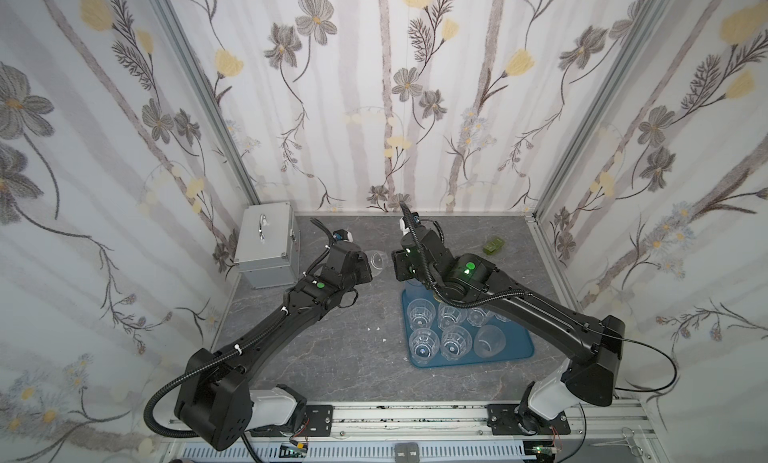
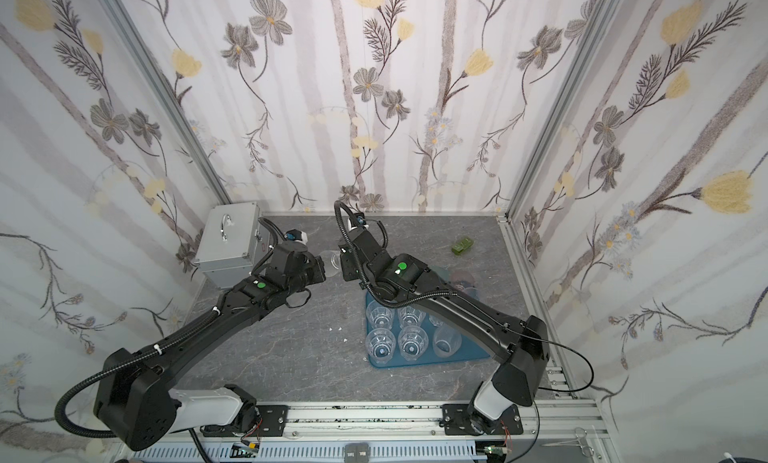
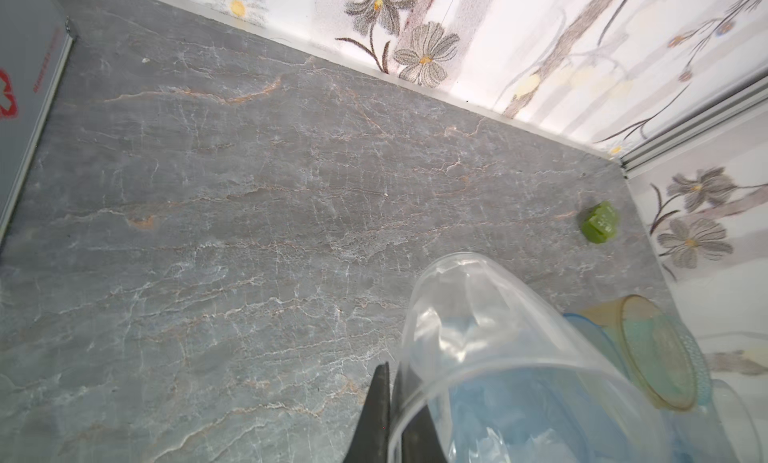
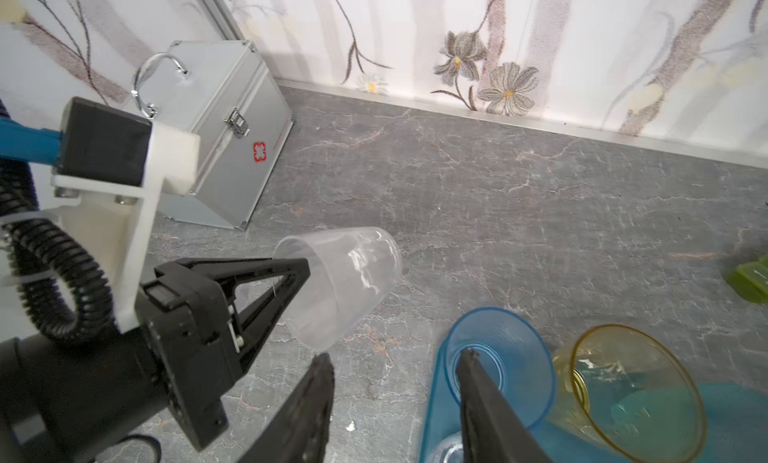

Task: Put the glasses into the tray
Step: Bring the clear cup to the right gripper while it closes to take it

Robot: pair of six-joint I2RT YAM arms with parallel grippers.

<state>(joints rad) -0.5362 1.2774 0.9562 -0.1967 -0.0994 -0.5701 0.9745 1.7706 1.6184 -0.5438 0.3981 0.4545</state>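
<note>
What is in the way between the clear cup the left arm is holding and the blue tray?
The right gripper, jaws open, hangs between the clear glass in the left gripper and the tray, by the blue glass at the tray's corner.

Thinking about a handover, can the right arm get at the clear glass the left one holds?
Probably yes: the right gripper stands open close by, nothing between, and the left gripper holds the clear glass only by its rim.
</note>
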